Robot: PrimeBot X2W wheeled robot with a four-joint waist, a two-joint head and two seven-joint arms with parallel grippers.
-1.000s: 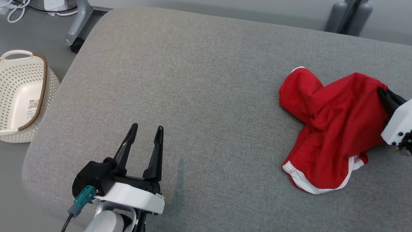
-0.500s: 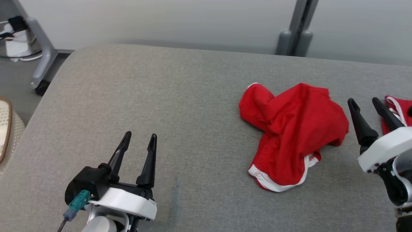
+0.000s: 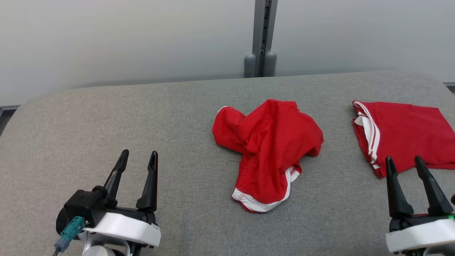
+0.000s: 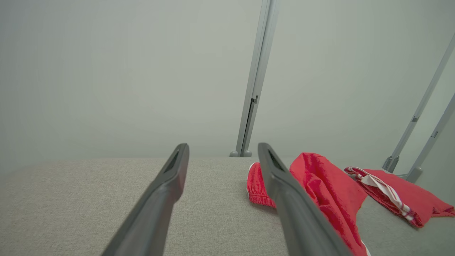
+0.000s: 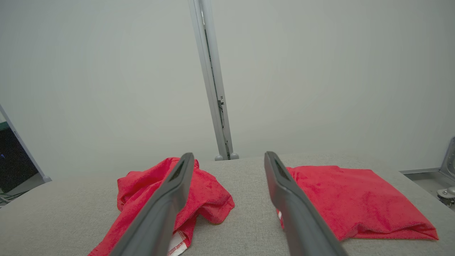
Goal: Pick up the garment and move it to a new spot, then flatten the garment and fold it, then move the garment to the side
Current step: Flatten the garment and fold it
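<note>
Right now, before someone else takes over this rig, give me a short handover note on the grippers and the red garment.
Left gripper: open and empty, at the near left of the grey table.
Right gripper: open and empty, at the near right, just in front of the folded red garment.
Crumpled red garment: lies bunched up mid-table, touching neither gripper.
Done: it is set down on the table, free of both grippers.
Left: flatten it, fold it, then move it to the side.
</note>
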